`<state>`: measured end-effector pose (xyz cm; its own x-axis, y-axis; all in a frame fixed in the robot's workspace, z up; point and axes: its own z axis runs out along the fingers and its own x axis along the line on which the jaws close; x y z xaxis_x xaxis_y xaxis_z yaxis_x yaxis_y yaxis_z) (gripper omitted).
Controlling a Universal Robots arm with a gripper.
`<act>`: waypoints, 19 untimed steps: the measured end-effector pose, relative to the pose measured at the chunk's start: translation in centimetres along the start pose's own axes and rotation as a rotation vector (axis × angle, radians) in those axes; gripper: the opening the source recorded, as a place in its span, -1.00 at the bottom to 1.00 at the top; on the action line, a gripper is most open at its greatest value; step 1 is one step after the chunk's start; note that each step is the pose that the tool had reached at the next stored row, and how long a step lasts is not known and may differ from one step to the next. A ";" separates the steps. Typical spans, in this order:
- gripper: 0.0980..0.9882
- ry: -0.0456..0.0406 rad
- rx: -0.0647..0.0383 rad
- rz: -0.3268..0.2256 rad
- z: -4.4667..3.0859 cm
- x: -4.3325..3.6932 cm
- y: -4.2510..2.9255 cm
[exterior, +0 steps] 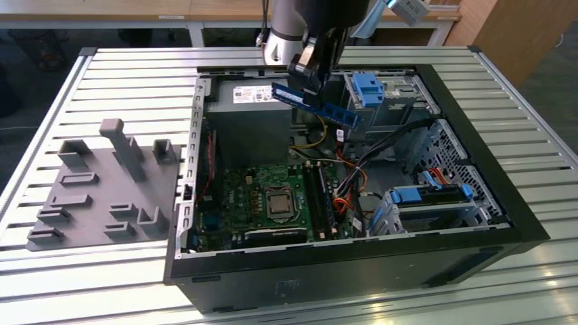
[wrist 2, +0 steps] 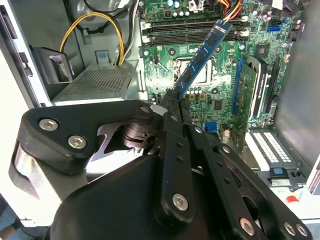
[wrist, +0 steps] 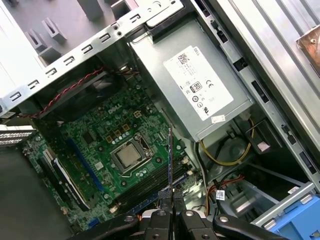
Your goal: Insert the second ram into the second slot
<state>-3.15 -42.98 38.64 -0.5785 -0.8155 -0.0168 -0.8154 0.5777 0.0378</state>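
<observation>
We spotted two white stickers (wrist: pixel 199 82) on the power supply (wrist: pixel 160 65). We could read DELL in the big one's print, and on the circuit board inside.

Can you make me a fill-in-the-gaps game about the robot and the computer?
The gripper is shut on a thin ____ memory stick.
It holds the stick ____ the open computer case.
The big circuit board inside the case is ____.
The grey tray lies at the exterior view's ____ of the case.
Missing words: blue, above, green, left.
</observation>
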 end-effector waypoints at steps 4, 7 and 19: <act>-0.93 -0.0009 0.000 0.022 0.00 0.00 0.00; -0.93 -0.0014 0.001 0.037 0.00 0.00 0.00; -0.93 -0.0044 0.004 0.169 0.02 0.18 -0.12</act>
<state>-3.16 -43.20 38.61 -0.7075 -0.7065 -0.0149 -0.7065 0.7068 0.0362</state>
